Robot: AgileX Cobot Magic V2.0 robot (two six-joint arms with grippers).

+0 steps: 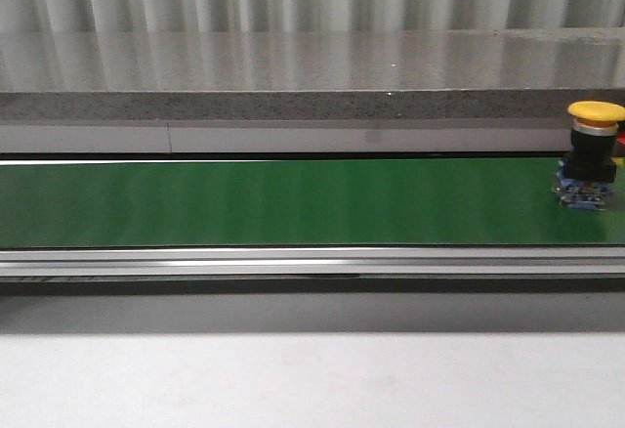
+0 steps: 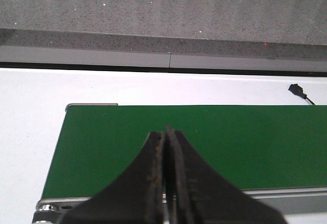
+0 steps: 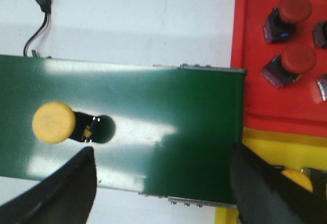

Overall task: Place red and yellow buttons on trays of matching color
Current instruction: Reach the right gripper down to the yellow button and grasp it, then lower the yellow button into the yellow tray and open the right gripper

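From the front, a green conveyor belt (image 1: 293, 201) runs across the whole width, with a grey stone ledge (image 1: 293, 76) behind it and the pale worktop (image 1: 293, 379) in front. Nothing blocks the belt; its left and middle stretches are bare.

In the left wrist view, the left pincer (image 2: 165, 137) hangs over the end of the belt with its two dark fingers pressed together, closed on nothing. A small black connector (image 2: 296, 88) lies on the white surface beyond the belt, close to it.

At the far right of the front view, a yellow button (image 1: 594, 154) stands upright on the belt, yellow cap on top, black body and blue base below.

In the right wrist view, the same yellow button (image 3: 53, 122) stands on the belt, near the right pincer (image 3: 163, 183), close to one finger and outside the gap. That pincer is spread wide and touches nothing. Just past the belt's end lies a red tray (image 3: 265, 101) holding red buttons (image 3: 294, 8), and beside it a yellow tray (image 3: 265, 144) with another yellow button (image 3: 299, 179) partly hidden by a finger.
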